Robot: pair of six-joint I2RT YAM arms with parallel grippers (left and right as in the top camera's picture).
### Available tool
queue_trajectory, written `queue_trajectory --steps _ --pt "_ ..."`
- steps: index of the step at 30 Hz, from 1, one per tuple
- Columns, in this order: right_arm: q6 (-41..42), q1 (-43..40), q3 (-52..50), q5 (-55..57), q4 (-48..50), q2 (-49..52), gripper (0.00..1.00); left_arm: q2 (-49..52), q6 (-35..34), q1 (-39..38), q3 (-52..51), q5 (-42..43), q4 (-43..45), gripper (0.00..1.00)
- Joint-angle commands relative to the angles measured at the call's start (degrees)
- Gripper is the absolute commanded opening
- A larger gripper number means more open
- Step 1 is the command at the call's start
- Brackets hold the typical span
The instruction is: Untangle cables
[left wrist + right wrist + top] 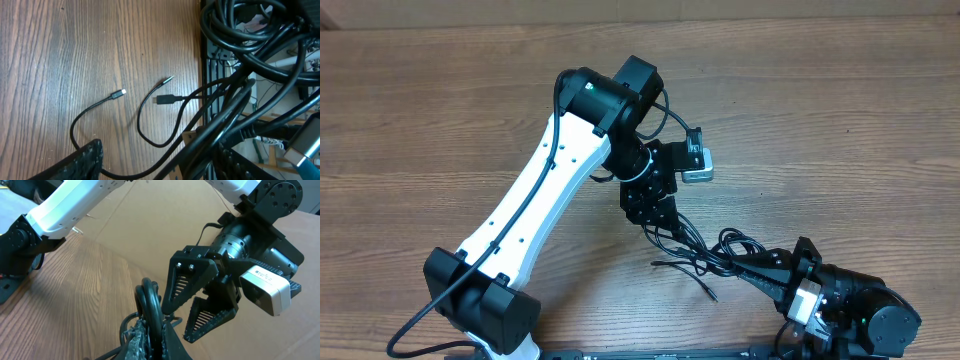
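- Overhead: left gripper (pixel 662 225) sits mid-table (pixel 440 120), pointing down at the near end of the cables (pixel 705 262). The right gripper (pixel 740 264) reaches in from the lower right to the same tangle.
- Cables lie between the two grippers as thin black cords. One loop is up by the right gripper and loose ends trail toward the front edge.
- Right wrist: left gripper (pixel 180 325) is plainly open, with its ribbed triangular fingers (pixel 192 292) spread wide and nothing seen clamped in the gap.
- The upper fingertip is just beside the top of the cable loop (pixel 150 302); cannot tell if it touches.
- The right gripper (pixel 150 342) is at the bottom edge of its own view, closed tight on the cable bundle. The cords rise up from between its fingers.
- Left wrist: one textured pad (pixel 82 162) shows at the bottom left, high over the wood. The other finger is partly hidden by the held cable bundle at the bottom right.
- Three thin ends hang in the air over the table here: a silver-tipped plug (pixel 121 92), a black plug (pixel 162 99) and a thin pin-like tip (pixel 170 78).
- The cord of the silver-tipped plug curves down and runs under the pad; whether it touches is unclear.
- The silver wrist camera (pixel 265 287) is mounted on the side of the left gripper.
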Motion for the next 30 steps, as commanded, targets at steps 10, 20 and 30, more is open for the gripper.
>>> queue_trajectory --steps 10,20,30 --pt "0.17 0.26 0.66 0.55 0.46 -0.59 0.04 0.33 2.36 -0.72 0.44 1.38 -0.22 0.57" --pt "0.17 0.26 0.66 0.55 0.46 -0.61 0.04 0.33 2.38 -2.56 0.44 1.77 -0.59 0.54" --pt "0.17 0.26 0.66 0.57 0.46 -0.59 0.04 0.33 2.38 -2.64 0.44 1.77 -0.57 0.04"
